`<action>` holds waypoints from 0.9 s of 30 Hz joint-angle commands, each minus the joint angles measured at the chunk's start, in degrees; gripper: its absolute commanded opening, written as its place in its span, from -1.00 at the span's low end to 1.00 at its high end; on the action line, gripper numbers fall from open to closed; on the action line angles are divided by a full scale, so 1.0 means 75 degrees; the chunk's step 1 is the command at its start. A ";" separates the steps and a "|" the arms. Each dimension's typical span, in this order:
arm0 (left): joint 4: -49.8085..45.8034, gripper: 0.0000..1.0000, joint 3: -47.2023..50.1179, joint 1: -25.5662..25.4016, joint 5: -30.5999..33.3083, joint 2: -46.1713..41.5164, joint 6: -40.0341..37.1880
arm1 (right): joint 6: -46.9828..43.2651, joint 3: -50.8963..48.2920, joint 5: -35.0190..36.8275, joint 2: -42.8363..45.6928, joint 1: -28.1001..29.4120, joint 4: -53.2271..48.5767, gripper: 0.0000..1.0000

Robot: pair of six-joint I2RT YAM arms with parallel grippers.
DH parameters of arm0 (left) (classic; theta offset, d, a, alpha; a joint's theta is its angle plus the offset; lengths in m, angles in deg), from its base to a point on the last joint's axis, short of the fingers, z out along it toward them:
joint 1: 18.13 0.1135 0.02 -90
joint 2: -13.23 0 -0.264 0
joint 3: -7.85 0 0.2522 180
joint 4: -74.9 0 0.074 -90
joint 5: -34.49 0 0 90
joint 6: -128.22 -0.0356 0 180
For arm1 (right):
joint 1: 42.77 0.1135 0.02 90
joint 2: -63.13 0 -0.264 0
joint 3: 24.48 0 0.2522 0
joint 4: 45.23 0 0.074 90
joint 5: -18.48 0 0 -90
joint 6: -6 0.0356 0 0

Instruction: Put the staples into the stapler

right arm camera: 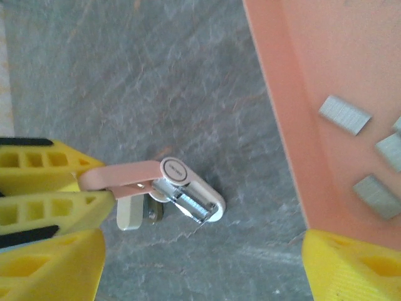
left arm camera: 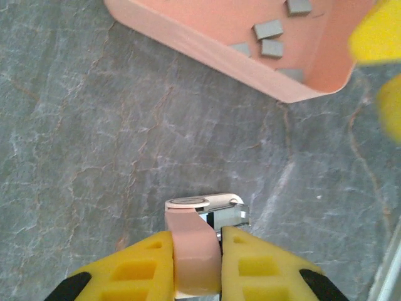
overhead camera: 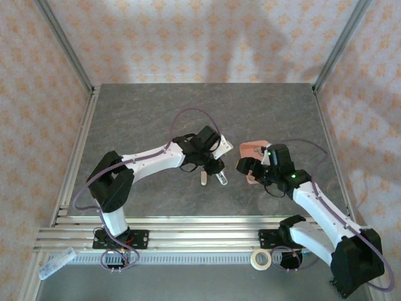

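A dark grey, marble-veined table top (overhead camera: 138, 119) is seen in the middle of the frame. It is enclosed by pale walls (overhead camera: 188, 37) printed with small orange motifs. Silver metal posts (overhead camera: 62, 44) are set at the upper corners, and ribbed rails (overhead camera: 200, 235) along the lower edge.

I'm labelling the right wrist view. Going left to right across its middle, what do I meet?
Left gripper → stapler that it grips → tray wall → staples inside the tray.
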 commanded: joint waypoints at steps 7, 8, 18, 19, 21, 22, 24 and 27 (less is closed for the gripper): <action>-0.0198 -0.64 -0.0032 0.0335 -0.0939 0.0135 0.0695 | 0.0797 0.0245 0.0002 -0.1086 0.0747 0.0451 0.28; -0.0156 -0.64 0.0006 0.0364 -0.0968 0.0161 0.0700 | 0.0809 0.0283 -0.0001 -0.1238 0.0791 0.0522 0.24; 0.0240 -0.58 0.0304 0.0728 -0.1548 0.0622 0.1204 | 0.0807 0.0929 -0.0001 -0.2709 0.1292 0.0716 -0.01; 0.0271 -0.57 0.0301 0.0763 -0.1563 0.0672 0.1226 | 0.0811 0.0979 -0.0004 -0.2844 0.1307 0.0716 -0.03; 0.0282 -0.54 0.0284 0.0800 -0.1563 0.0733 0.1221 | 0.0805 0.1048 0.0011 -0.3062 0.1334 0.0705 -0.07; 0.0277 -0.52 0.0273 0.0816 -0.1574 0.0752 0.1219 | 0.0811 0.1055 0.0011 -0.3166 0.1338 0.0705 -0.09; 0.0270 -0.41 0.0236 0.0850 -0.1588 0.0788 0.1230 | 0.0824 0.1060 0.0033 -0.3322 0.1348 0.0694 -0.11; 0.0278 -0.24 0.0225 0.0875 -0.1577 0.0768 0.1252 | 0.0830 0.1066 0.0068 -0.3489 0.1349 0.0649 -0.14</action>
